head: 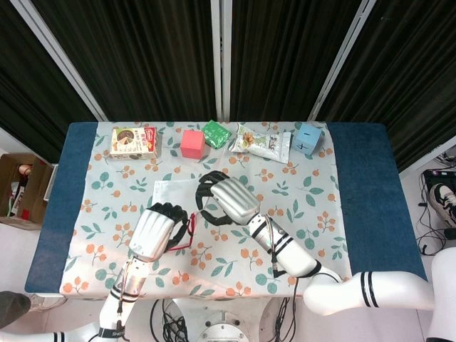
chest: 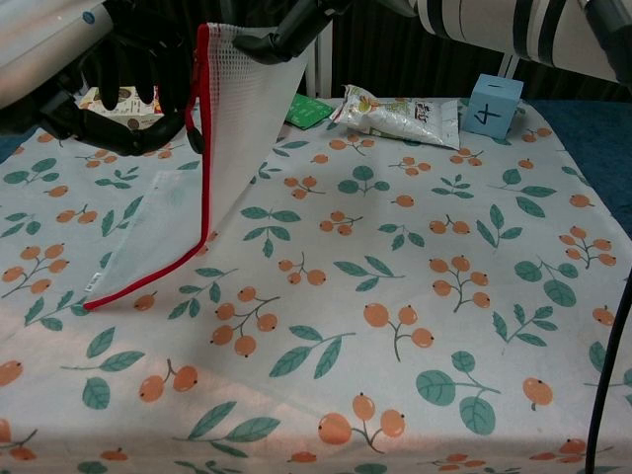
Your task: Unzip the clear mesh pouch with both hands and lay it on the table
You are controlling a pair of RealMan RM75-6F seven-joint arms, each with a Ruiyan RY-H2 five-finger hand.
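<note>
The clear mesh pouch [chest: 242, 128] with a red zipper edge [chest: 202, 148] hangs lifted above the floral tablecloth [chest: 415, 276]; its lower part still lies on the cloth. My left hand [chest: 118, 69] is at the zipper pull, partway down the red edge. My right hand [chest: 286, 30] pinches the pouch's upper rim just to the right of it. From the head view, the left hand [head: 155, 231] and right hand [head: 226, 199] sit close together at the table's near middle, with the pouch [head: 174, 192] showing between them. The zipper pull is visible by the left hand's fingers.
Along the far edge stand a snack box [head: 134, 142], a pink cube [head: 192, 143], a green packet [head: 216, 133], a snack bag [head: 262, 143] and a blue cube [head: 308, 138]. Bare blue cloth [head: 363, 185] borders both table sides.
</note>
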